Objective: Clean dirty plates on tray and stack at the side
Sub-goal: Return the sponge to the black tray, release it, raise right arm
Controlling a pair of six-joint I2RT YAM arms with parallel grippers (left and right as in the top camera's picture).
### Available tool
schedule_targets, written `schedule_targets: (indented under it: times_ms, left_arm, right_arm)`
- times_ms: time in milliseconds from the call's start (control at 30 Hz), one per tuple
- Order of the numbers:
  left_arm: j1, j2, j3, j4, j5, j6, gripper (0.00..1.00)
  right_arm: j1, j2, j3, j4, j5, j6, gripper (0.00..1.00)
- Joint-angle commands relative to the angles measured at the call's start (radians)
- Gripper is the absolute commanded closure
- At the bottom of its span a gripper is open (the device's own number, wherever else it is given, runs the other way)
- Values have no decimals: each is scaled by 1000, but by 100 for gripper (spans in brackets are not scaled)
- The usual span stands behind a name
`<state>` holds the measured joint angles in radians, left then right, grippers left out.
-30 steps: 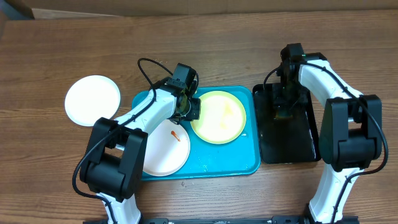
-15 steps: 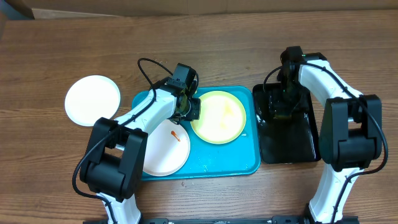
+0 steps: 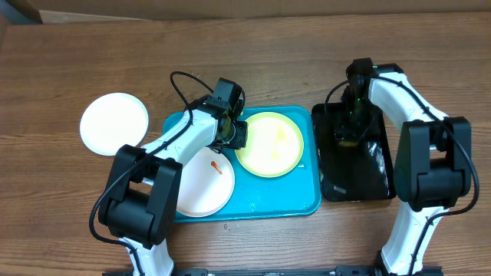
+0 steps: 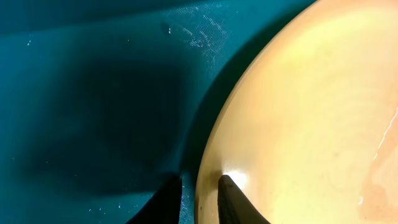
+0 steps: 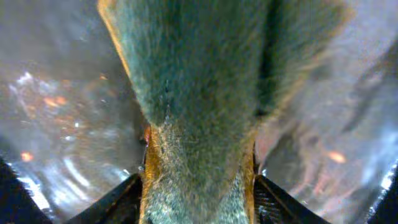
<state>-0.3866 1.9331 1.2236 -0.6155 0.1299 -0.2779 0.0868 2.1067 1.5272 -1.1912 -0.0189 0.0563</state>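
A pale yellow-green plate (image 3: 270, 144) lies in the top right of the turquoise tray (image 3: 276, 201). My left gripper (image 3: 236, 135) is slightly open over its left rim, one finger inside and one outside, as the left wrist view (image 4: 200, 193) shows on the plate (image 4: 311, 124). A white plate (image 3: 201, 184) with a red-orange smear lies at the tray's lower left. Another white plate (image 3: 114, 123) lies on the table to the left of the tray. My right gripper (image 3: 351, 126) is shut on a green and yellow sponge (image 5: 199, 93), low over the black tray (image 3: 360, 178).
The black tray's surface looks wet and glossy in the right wrist view (image 5: 56, 124). The turquoise tray floor (image 4: 93, 93) has small droplets. A cardboard edge (image 3: 92, 15) lies along the table's back left.
My right gripper has shifted slightly with the sponge over the black tray. My left gripper and the plates have not moved.
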Motion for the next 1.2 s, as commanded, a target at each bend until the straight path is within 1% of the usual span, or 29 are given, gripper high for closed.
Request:
schedule_targets:
  times_ms: [0, 133, 400, 433, 467, 500, 533, 567, 600, 633, 667, 733, 867, 900, 1000, 1067, 1133, 1167]
  left_arm:
    - [-4, 15, -2, -1, -6, 16, 77]
    - [-4, 15, -2, -1, -6, 15, 77]
    - [-4, 15, -2, -1, -6, 15, 77]
    - [-4, 15, -2, -1, -6, 15, 77]
    - [-4, 15, -2, -1, -6, 16, 77]
    - [-4, 15, -2, -1, -6, 15, 78]
    - [-4, 15, -2, -1, -6, 15, 78]
    - [-4, 15, -2, -1, -6, 15, 77]
    - [-4, 15, -2, -1, -6, 16, 75]
    - [-4, 15, -2, -1, -6, 16, 69]
    - [-4, 15, -2, -1, -6, 16, 64]
    - [-4, 15, -2, -1, -6, 16, 63]
    - [-5, 15, -2, 0, -6, 16, 66]
    - [-6, 15, -2, 0, -6, 16, 67]
    - [-6, 18, -2, 3, -7, 16, 76]
    - [-6, 24, -2, 3, -7, 16, 78]
    - [-6, 25, -2, 3, -7, 16, 80]
    - [-6, 25, -2, 3, -7, 16, 83]
  right_arm:
    - [2, -23, 49, 18, 17, 0, 37]
    - [2, -23, 45, 66, 25, 1, 32]
    - [2, -23, 44, 111, 26, 1, 35]
    - [2, -23, 44, 115, 26, 1, 38]
    - [2, -23, 43, 118, 26, 1, 49]
    - [2, -23, 43, 120, 26, 1, 71]
    - [2, -23, 43, 121, 26, 1, 81]
    - [2, -23, 43, 120, 26, 1, 82]
    - [2, -23, 43, 118, 25, 1, 75]
    - [2, -23, 44, 114, 25, 6, 50]
    - [2, -23, 44, 111, 25, 29, 40]
    - [2, -23, 48, 104, 16, 53, 37]
    - [0, -23, 112, 56, -5, 52, 36]
    - [0, -23, 138, 38, -5, 52, 34]
    - [-5, -23, 221, -16, -5, 53, 31]
    - [-14, -23, 269, -47, -5, 53, 29]
    - [-29, -23, 301, -69, -5, 53, 25]
    - [-39, -23, 308, -76, -5, 53, 14]
